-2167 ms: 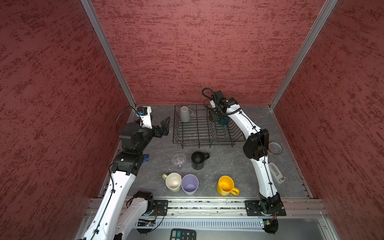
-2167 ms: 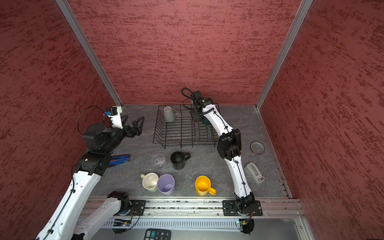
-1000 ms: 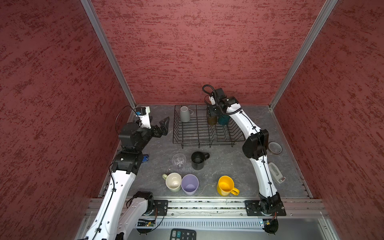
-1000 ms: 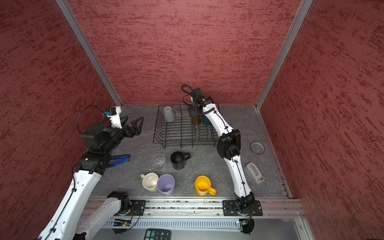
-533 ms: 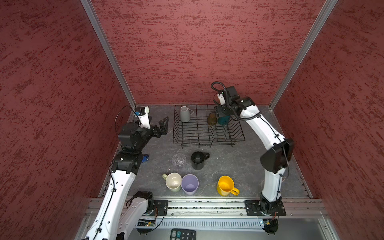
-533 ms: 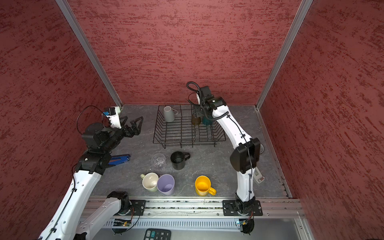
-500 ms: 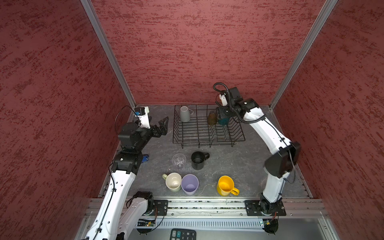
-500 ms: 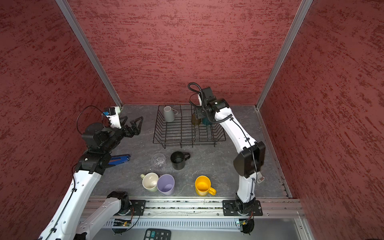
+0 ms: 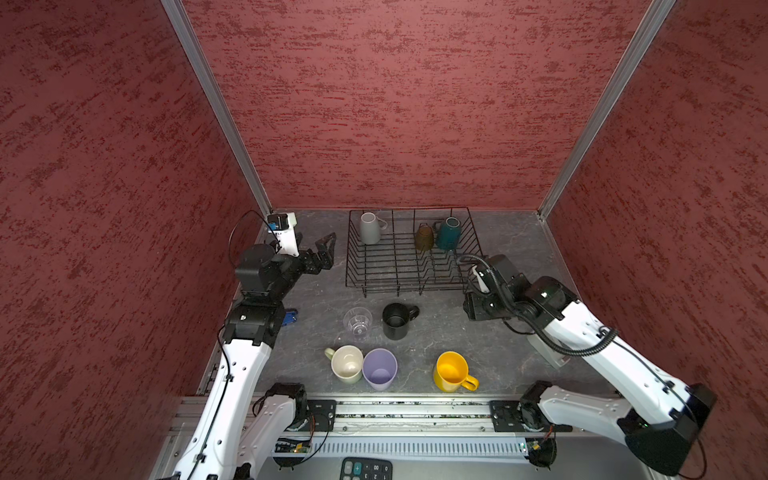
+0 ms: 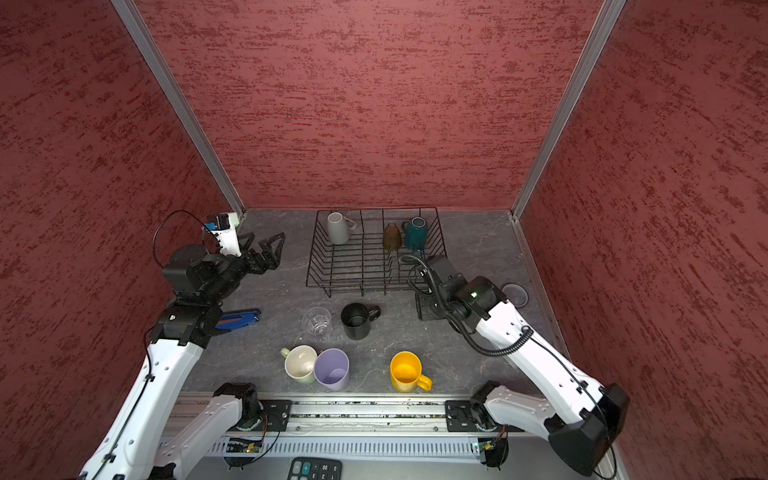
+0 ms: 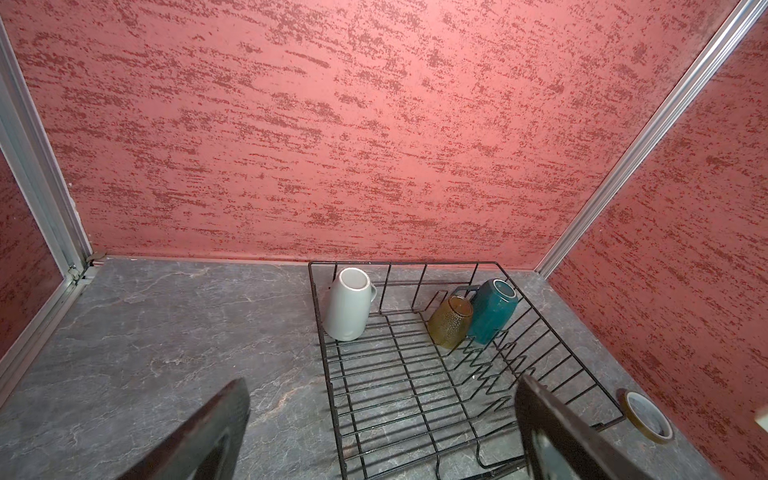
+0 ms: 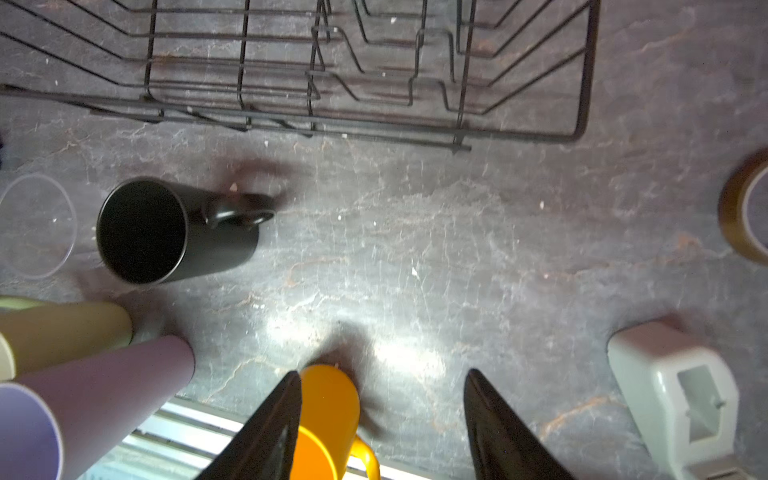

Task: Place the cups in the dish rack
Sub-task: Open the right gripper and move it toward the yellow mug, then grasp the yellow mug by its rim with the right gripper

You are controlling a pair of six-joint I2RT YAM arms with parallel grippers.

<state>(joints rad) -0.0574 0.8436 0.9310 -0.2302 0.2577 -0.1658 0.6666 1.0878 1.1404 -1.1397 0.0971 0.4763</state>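
The black wire dish rack (image 9: 409, 286) stands at the back of the table. In it a grey mug (image 9: 369, 227), a brown mug (image 9: 424, 238) and a teal mug (image 9: 449, 233) rest upside down. In front of the rack stand a clear glass (image 9: 358, 322), a black mug (image 9: 396, 321), a pale-green mug (image 9: 347, 364), a lilac tumbler (image 9: 379, 369) and a yellow mug (image 9: 451, 372). My left gripper (image 10: 262, 240) hangs open and holds nothing, left of the rack. My right gripper (image 12: 383, 376) is open and holds nothing, above bare table off the rack's front right corner, right of the black mug.
A tape roll (image 10: 514, 294) and a grey tape dispenser (image 12: 673, 390) lie at the right side. Blue pliers (image 10: 239, 320) lie by the left arm. Red walls close in three sides. A calculator (image 9: 365, 469) sits below the front rail.
My right arm has drawn back from over the teal and brown mugs in the rack to the table in front of it, with nothing in its jaws. The left arm has barely moved.
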